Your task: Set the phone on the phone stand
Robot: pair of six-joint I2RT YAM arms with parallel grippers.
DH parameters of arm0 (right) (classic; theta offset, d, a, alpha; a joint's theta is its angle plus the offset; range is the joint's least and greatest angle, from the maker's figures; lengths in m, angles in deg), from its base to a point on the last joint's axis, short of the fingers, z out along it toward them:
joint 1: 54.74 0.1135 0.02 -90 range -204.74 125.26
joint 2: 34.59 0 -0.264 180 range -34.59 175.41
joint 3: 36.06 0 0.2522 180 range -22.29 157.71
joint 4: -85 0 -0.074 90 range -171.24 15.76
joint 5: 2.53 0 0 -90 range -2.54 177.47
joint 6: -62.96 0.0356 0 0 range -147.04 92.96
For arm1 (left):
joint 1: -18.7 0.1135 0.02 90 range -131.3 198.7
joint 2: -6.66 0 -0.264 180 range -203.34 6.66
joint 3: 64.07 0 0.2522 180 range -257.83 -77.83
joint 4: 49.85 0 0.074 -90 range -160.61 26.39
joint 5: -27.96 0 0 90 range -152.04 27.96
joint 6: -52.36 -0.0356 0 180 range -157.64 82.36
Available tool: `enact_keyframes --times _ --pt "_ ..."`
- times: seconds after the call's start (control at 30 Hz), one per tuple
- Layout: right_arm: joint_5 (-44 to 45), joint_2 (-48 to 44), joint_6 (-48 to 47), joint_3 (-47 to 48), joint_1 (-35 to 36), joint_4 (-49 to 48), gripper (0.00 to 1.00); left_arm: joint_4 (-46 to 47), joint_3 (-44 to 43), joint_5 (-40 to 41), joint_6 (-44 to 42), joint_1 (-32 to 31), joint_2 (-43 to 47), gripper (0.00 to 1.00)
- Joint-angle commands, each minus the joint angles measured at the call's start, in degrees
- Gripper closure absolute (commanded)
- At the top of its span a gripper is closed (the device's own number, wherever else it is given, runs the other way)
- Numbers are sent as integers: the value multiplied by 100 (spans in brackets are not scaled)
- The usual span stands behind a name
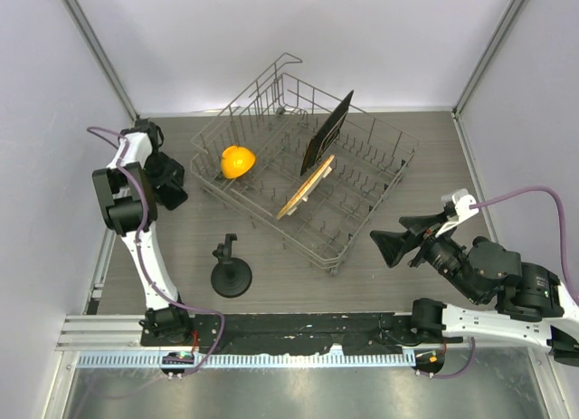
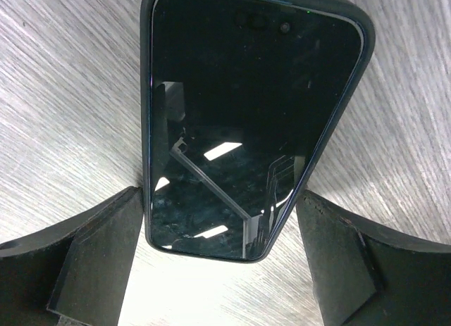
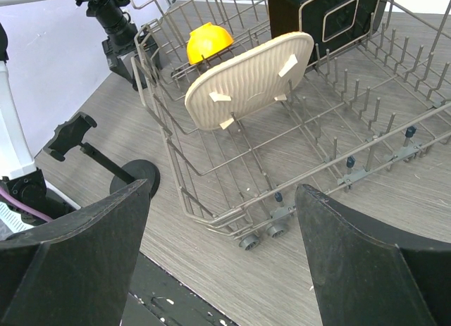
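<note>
The phone, a glossy black slab, lies flat on the grey wood-grain table. My left gripper is open and low over it. Its fingers stand on either side of the phone's near end, the left pad right at the phone's edge. In the top view the left gripper sits at the far left beside the rack and hides part of the phone. The phone stand, with its round base and clip arm, stands alone nearer the front. My right gripper hovers open and holds nothing.
A wire dish rack fills the table's middle and back. It holds an orange object, an upright black board and a tilted beige board. Its near corner lies just ahead of the right gripper.
</note>
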Motion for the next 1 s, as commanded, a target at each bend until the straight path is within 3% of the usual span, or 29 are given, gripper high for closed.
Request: enact_keyframes --times 0.0,0.13,0.23,0.27,0.33,0.47,0.97 --pt "91 40 62 175 -1 -170 11 923 334 353 52 269 -96 8" --pt "108 101 53 158 -1 -232 11 1029 483 309 -18 278 -78 19" --pt "169 241 123 184 -1 -240 11 1204 650 265 -62 287 -26 46" --pt "274 329 167 210 8 -188 10 1301 703 256 -62 296 70 70" --pt "389 531 307 386 8 100 3 1354 834 300 -9 287 220 99" --pt "407 971 466 588 -1 375 1 1486 967 528 -9 296 939 100" --pt "452 795 264 448 -1 146 1 1618 1828 468 254 252 3813 100"
